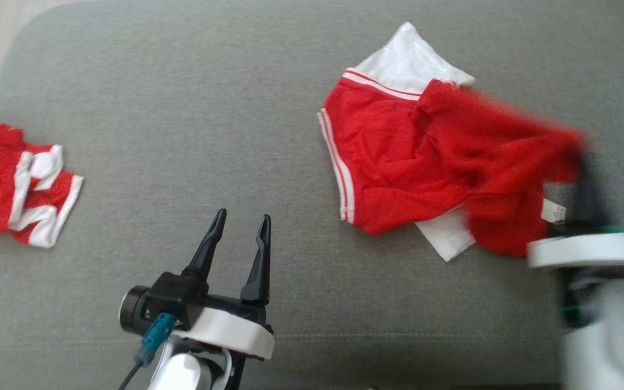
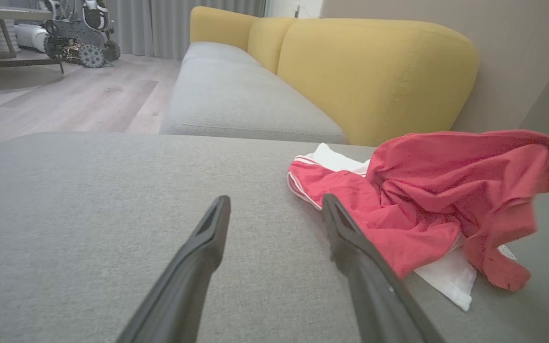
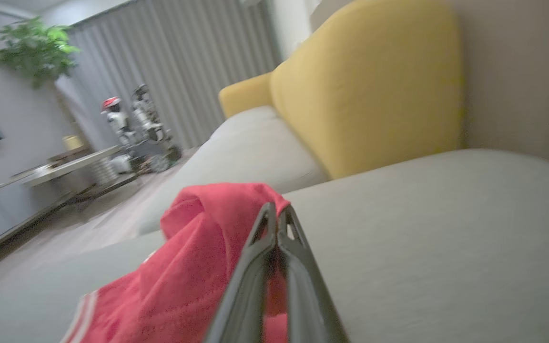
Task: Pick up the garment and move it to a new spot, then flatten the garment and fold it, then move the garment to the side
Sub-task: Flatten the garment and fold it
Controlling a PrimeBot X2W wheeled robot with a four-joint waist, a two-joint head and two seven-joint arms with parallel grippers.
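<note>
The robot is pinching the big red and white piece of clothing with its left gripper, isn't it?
Not quite. It is the right gripper that is pinching the red and white garment; the right wrist view shows its fingers shut on the red cloth. The left gripper is open, with nothing between its fingers.

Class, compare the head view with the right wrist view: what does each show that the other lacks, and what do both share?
Head view: a second red-and-white garment at far left, and the left gripper, fingers open. Right wrist view: a yellow sofa backrest, grey curtains, a green plant. Both: the crumpled red garment with white trim, the grey fabric cushion, and the right gripper shut on that garment.
</note>
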